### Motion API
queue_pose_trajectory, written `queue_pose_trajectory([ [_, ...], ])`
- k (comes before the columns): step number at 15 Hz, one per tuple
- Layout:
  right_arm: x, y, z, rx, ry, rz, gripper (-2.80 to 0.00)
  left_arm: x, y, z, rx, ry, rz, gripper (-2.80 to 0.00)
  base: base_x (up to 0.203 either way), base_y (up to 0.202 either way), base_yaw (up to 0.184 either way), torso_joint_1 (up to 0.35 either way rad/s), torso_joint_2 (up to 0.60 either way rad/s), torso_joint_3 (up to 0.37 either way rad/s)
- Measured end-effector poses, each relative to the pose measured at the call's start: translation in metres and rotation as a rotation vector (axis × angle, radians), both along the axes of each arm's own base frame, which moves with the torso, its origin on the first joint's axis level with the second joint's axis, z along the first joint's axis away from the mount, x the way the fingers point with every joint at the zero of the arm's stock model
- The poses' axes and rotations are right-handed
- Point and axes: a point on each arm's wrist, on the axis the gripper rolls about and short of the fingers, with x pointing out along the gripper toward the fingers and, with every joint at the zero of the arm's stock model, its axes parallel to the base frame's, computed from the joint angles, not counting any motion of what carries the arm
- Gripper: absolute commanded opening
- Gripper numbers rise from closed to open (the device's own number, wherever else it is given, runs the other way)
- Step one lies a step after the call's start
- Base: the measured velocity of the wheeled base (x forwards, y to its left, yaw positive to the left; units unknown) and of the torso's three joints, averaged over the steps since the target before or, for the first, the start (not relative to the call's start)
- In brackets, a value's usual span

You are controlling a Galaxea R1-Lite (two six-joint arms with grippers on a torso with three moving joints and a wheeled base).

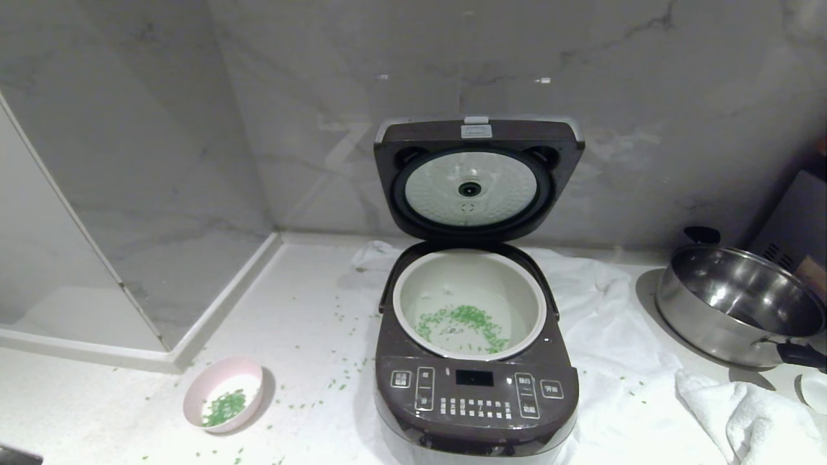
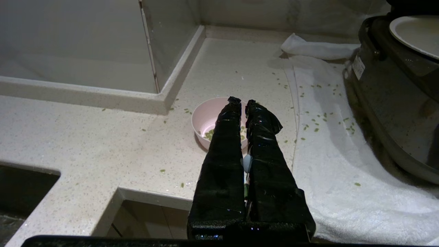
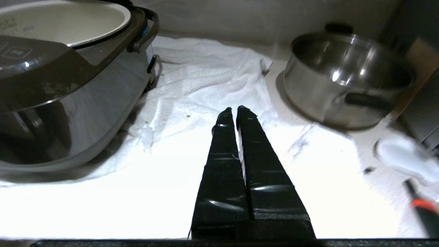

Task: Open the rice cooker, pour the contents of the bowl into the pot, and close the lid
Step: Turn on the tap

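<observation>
The dark brown rice cooker (image 1: 476, 394) stands in the middle of the counter with its lid (image 1: 478, 177) raised upright, the white inner plate facing me. Green chopped contents (image 1: 465, 321) lie on the bottom of the pale pot (image 1: 413, 300). The pink bowl (image 1: 223, 394) sits on the counter left of the cooker with some green bits in it. Neither arm shows in the head view. My left gripper (image 2: 241, 100) is shut on a small pale thing, hovering near the bowl (image 2: 204, 118). My right gripper (image 3: 233, 109) is shut and empty over the white towel (image 3: 205, 79), right of the cooker (image 3: 68, 89).
A shiny steel pan (image 1: 736, 303) with black handles stands at the right. A crumpled white cloth (image 1: 756, 413) lies at the front right. Green bits (image 1: 336, 381) are scattered over the counter and towel. A raised ledge (image 1: 219, 310) borders the left; a recess (image 2: 20, 192) opens at the counter's front left.
</observation>
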Motion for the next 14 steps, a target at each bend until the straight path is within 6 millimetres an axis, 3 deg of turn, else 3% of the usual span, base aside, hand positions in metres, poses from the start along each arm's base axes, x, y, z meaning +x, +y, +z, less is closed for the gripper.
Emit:
queue_pose_trajectory([
  [8,0.0003,-0.0006,-0.0011,0.052,-0.001,-0.024,-2.8,0.0,0.0,0.0,0.001,0.0,-0.001,-2.8,-0.008,0.0,0.0,0.001,0.0,0.0],
  [14,0.0003,-0.0006,-0.0009,0.054,-0.003,-0.025,-2.8,0.0,0.0,0.0,0.001,0.0,-0.001,-2.8,-0.185,0.0,-0.002,0.002,0.0,0.004],
])
